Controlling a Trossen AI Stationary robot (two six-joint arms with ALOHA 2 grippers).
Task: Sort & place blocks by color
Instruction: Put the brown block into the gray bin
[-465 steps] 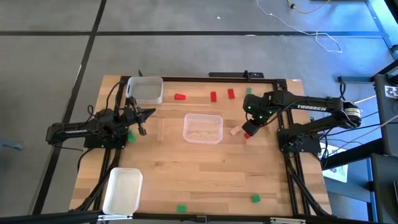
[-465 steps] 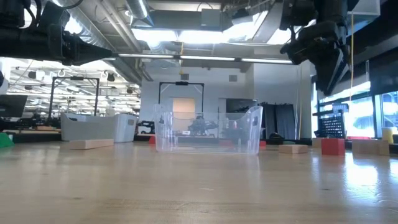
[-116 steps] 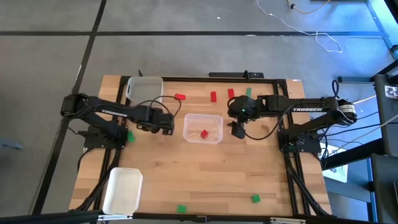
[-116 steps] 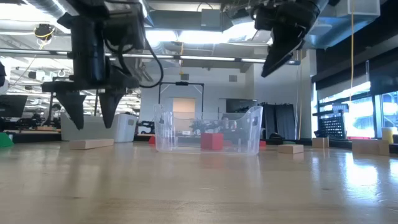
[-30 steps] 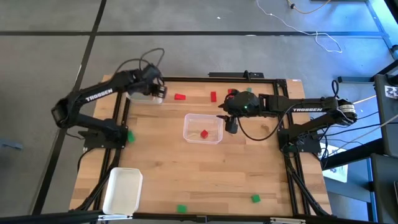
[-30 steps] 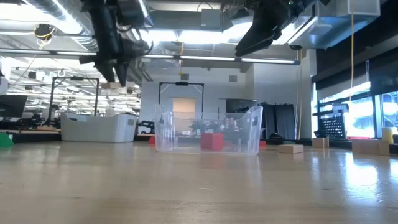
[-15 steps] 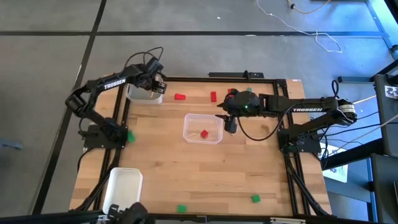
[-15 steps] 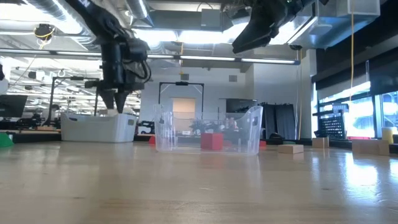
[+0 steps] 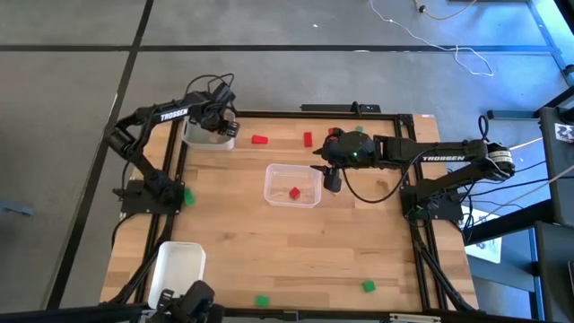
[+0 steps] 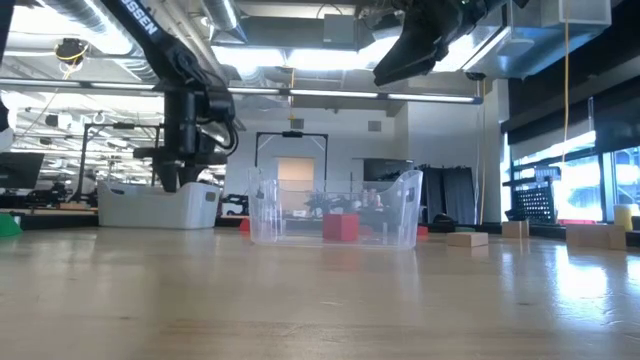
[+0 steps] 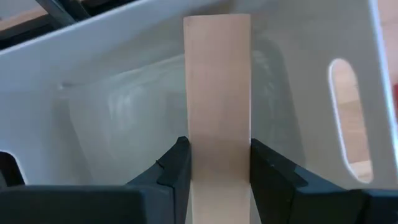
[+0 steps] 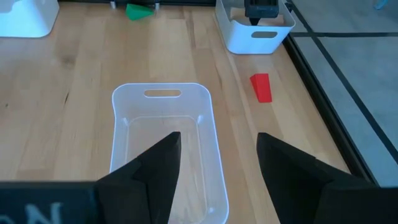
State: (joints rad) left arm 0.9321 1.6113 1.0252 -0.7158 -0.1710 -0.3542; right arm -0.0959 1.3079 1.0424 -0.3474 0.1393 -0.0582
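Note:
My left gripper hangs over the white tray at the table's far left corner, shut on a long tan block. In the low view its fingers dip to that tray's rim. My right gripper stands open, raised over the right end of the clear tray, with nothing between its fingers. One red block lies on the clear tray's floor. Three more red blocks lie on the table along its far edge. My left gripper pinches the tan block by its two long sides between its two fingers. The fingers point steeply down and lie along the block, which sticks out beyond them into the white tray. Whether its lower end touches the tray floor cannot be told.
A second white tray sits at the near left corner. Green blocks lie near the front edge and by the left arm's base. Tan blocks lie right of the clear tray. A dark shape shows at the near edge.
My left gripper has come down with the tan block from well above the white tray to the level of its rim, tipping to point more steeply down. The block stays pinched between its fingers.

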